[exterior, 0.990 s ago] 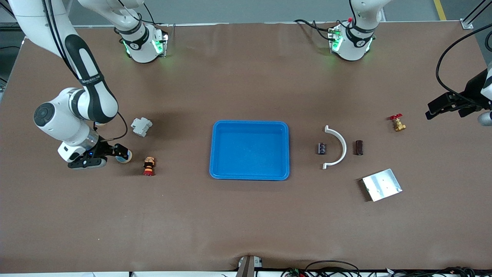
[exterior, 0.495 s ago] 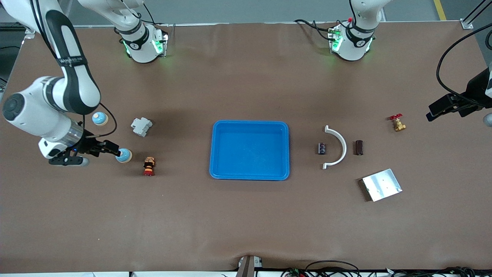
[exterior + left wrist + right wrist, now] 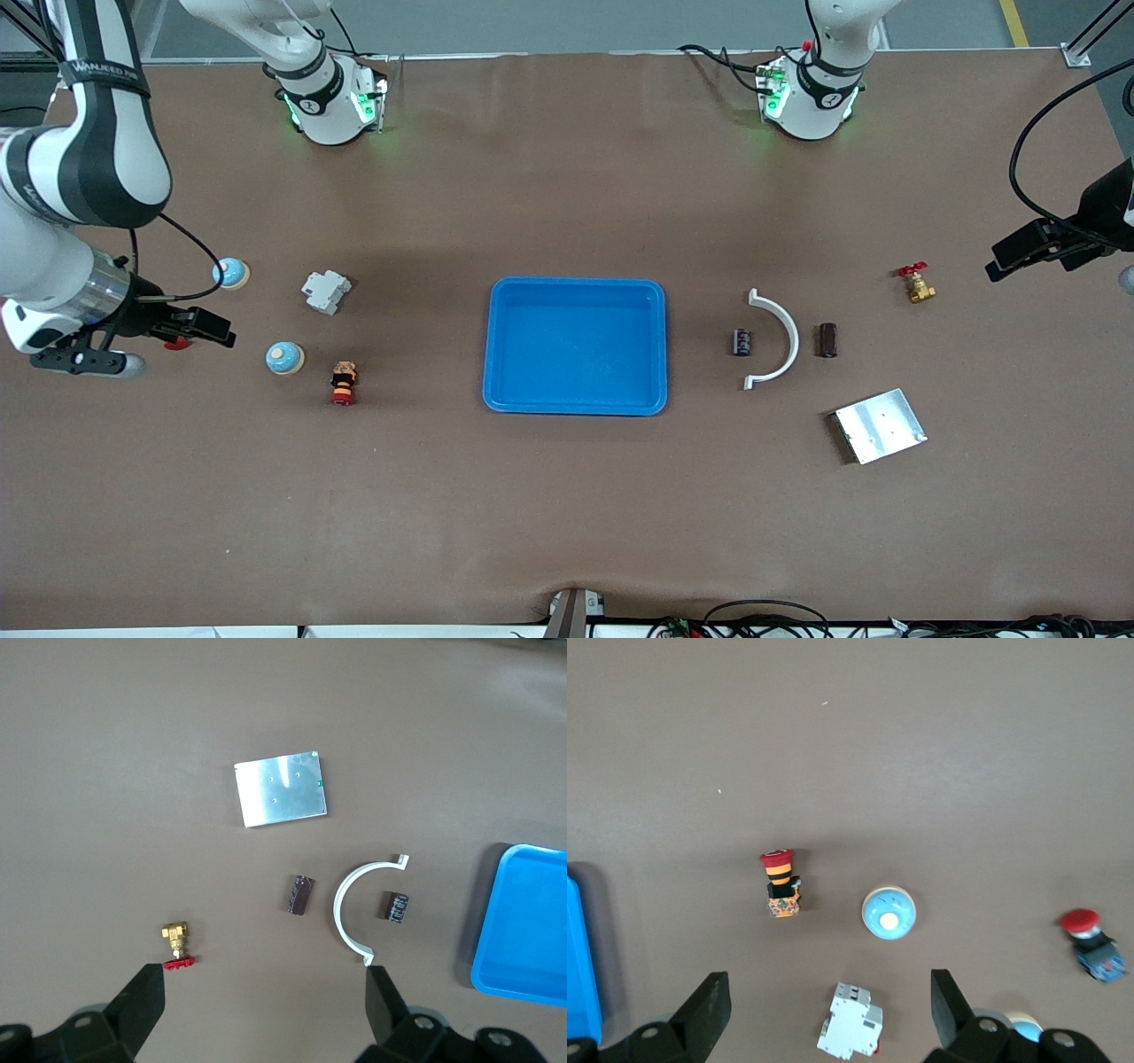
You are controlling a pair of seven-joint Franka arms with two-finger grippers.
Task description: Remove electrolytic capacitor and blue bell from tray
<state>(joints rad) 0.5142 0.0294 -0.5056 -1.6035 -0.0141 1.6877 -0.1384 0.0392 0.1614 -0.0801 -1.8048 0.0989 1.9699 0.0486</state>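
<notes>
Two blue dome bells stand toward the right arm's end of the table: one (image 3: 285, 358) (image 3: 889, 912) nearer the front camera, the other (image 3: 231, 272) farther from it. A black capacitor (image 3: 741, 342) (image 3: 396, 906) lies beside the blue tray (image 3: 576, 399), inside a white arc (image 3: 780, 341). A brown capacitor (image 3: 827, 339) (image 3: 300, 894) lies just outside the arc. My right gripper (image 3: 208, 328) (image 3: 829, 1005) hangs open and empty over the table's right-arm end, apart from both bells. My left gripper (image 3: 1005, 252) (image 3: 264, 992) hangs open and empty over the left-arm end.
A white circuit breaker (image 3: 326, 291) (image 3: 850, 1023), a red-and-yellow stop button (image 3: 343, 383) and a small red push button (image 3: 1090, 939) lie near the bells. A brass valve (image 3: 917, 283) (image 3: 177, 943) and a metal plate (image 3: 880, 425) (image 3: 281, 788) lie near the capacitors.
My right arm has drawn back from the nearer bell toward its end of the table, uncovering the farther bell. The bell stayed on the table. The left gripper has barely shifted.
</notes>
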